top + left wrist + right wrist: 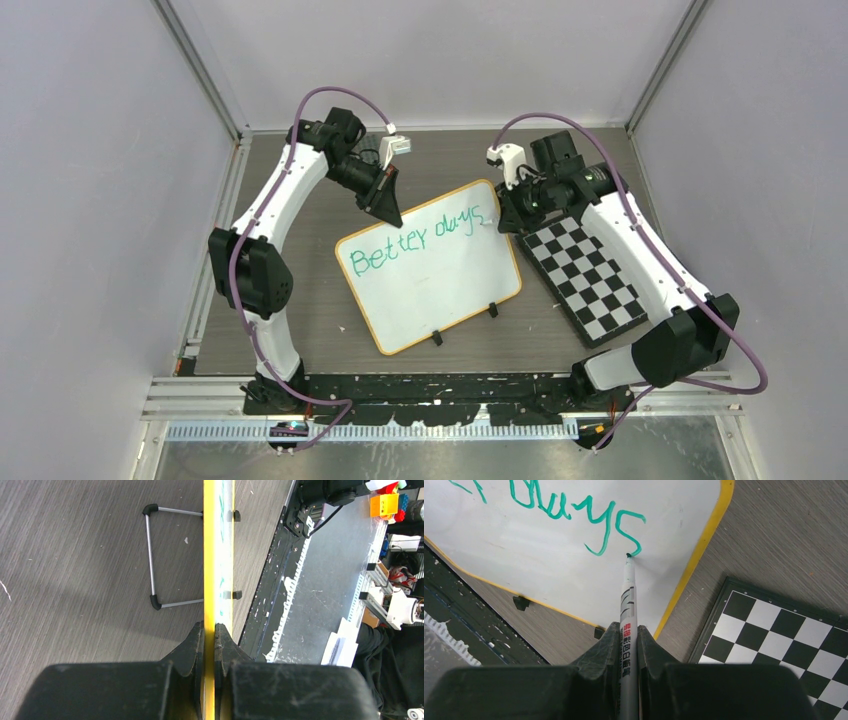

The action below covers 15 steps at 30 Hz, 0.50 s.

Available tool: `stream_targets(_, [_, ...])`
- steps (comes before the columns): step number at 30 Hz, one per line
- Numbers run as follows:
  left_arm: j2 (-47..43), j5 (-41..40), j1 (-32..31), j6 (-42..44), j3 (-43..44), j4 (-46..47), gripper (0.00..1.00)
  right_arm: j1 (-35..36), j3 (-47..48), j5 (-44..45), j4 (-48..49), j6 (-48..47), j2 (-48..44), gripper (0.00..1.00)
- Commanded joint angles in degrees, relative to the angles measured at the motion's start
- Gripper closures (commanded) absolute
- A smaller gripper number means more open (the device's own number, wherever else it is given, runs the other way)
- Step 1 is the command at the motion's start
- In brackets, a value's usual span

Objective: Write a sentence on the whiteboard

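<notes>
Green sentence (392,252) on the whiteboard (440,290) reads "Better days" — I see left gripper (209,627) pinching its rim, right gripper (628,630) pinching the marker (628,597), tip on board

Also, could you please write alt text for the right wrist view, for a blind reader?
The right hand grips a white marker pen, its green tip on a yellow-rimmed whiteboard, at the end of green handwritten words ending "days". A black-and-white checkerboard lies to the right.
</notes>
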Motion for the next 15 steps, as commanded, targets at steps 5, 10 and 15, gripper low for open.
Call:
stream_targets(5, [0.24, -4.15, -2.75, 1.65, -2.61, -2.46, 1.0, 1.74, 2.73, -1.29, 1.58, 1.38, 0.19, 1.0])
stream_targets(10, [0.44, -5.84, -2.66, 0.02, -1.9, -1.47, 0.93, 1.74, 4.6, -4.97, -1.11, 0.49, -1.24, 1.0])
stream_targets(15, [-0.01, -6.0, -2.3, -1.07, -0.93, -1.06, 0.67, 1.96, 5.58, -7.97, -3.36, 1.05, -3.18, 1.0])
